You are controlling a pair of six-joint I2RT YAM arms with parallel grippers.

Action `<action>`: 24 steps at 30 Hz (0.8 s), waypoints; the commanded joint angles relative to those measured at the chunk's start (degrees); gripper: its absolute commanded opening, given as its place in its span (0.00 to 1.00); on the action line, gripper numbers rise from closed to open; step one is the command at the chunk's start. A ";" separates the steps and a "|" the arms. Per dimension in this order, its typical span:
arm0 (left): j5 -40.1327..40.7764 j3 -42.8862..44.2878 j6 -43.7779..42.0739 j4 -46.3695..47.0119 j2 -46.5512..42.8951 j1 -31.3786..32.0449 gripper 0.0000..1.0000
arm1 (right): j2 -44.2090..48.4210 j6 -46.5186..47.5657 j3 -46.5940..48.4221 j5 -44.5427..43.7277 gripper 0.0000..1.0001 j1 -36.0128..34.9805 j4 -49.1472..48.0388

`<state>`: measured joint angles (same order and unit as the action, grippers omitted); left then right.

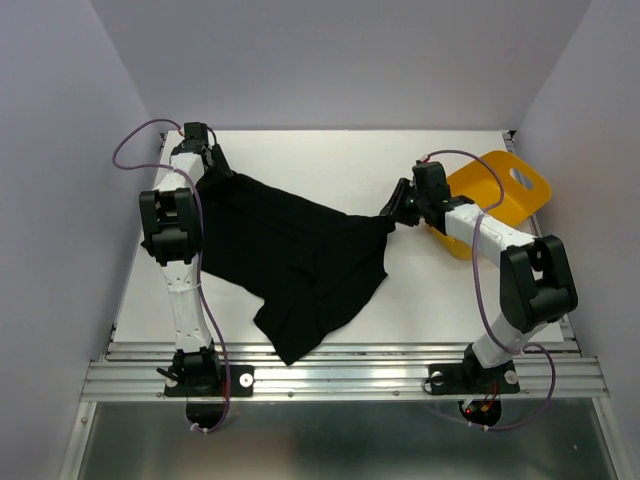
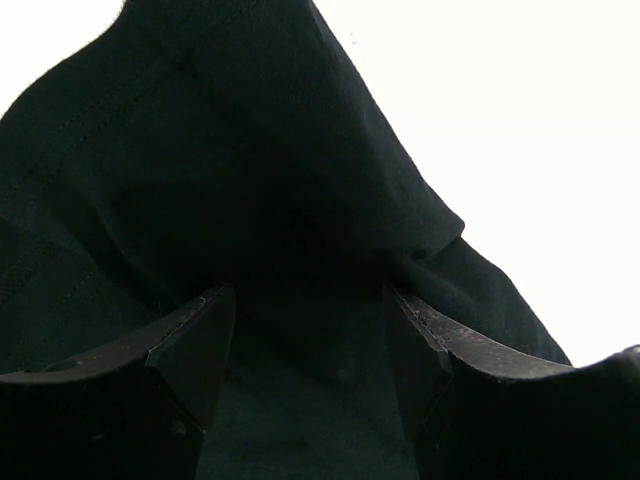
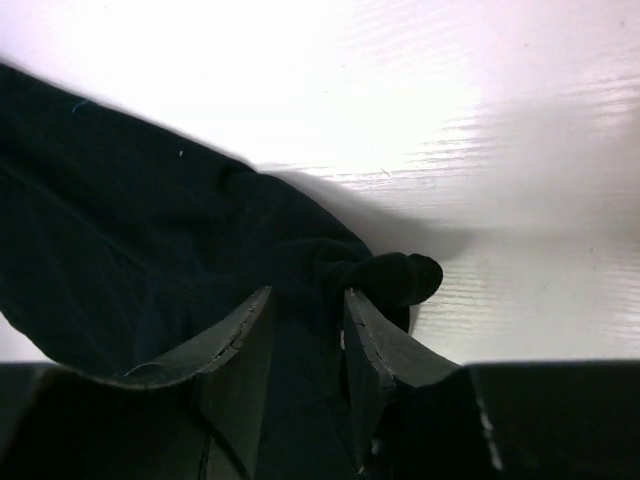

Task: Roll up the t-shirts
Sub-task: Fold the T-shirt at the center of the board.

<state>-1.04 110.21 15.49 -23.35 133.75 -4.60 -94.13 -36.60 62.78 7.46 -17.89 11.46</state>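
One black t-shirt [image 1: 290, 260] lies spread and rumpled across the left and middle of the white table [image 1: 450, 290]. My left gripper [image 1: 212, 172] is at the shirt's far left corner. In the left wrist view its jaws stand wide apart [image 2: 310, 300] with black cloth [image 2: 250, 180] lying between and beyond them. My right gripper [image 1: 392, 213] is at the shirt's right corner. In the right wrist view its jaws [image 3: 310, 295] are close together on a bunched bit of the cloth [image 3: 395, 278], which bulges past the right finger.
A yellow plastic tub [image 1: 505, 190] lies tipped at the far right, just behind my right arm. The shirt's near hem reaches the table's front edge by the metal rail [image 1: 350, 375]. Grey walls close in the back and sides.
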 commanded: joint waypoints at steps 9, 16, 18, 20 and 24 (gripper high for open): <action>-0.02 -1.40 -0.63 -1.52 -2.09 -0.50 0.71 | 1.84 -0.31 -6.27 4.14 0.52 -0.21 -5.31; 0.25 -1.58 -0.54 -1.78 -2.44 -0.50 0.71 | 0.52 -1.63 -7.76 5.72 0.47 -0.74 -8.12; 0.42 -1.67 -0.46 -1.78 -2.45 -0.50 0.71 | 0.09 -2.16 -7.50 7.03 0.40 -0.74 -9.17; 0.42 -1.76 -0.46 -1.78 -2.45 -0.50 0.71 | -0.35 -2.34 -7.06 7.82 0.34 -0.74 -9.35; 0.42 -1.84 -0.46 -1.78 -2.44 -0.50 0.71 | 1.22 -3.39 -8.98 9.58 0.01 -0.74 -14.08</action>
<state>-1.02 110.19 15.49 -23.33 133.75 -4.60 -94.50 -38.89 55.33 14.41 -18.09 4.84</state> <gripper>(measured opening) 0.712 0.151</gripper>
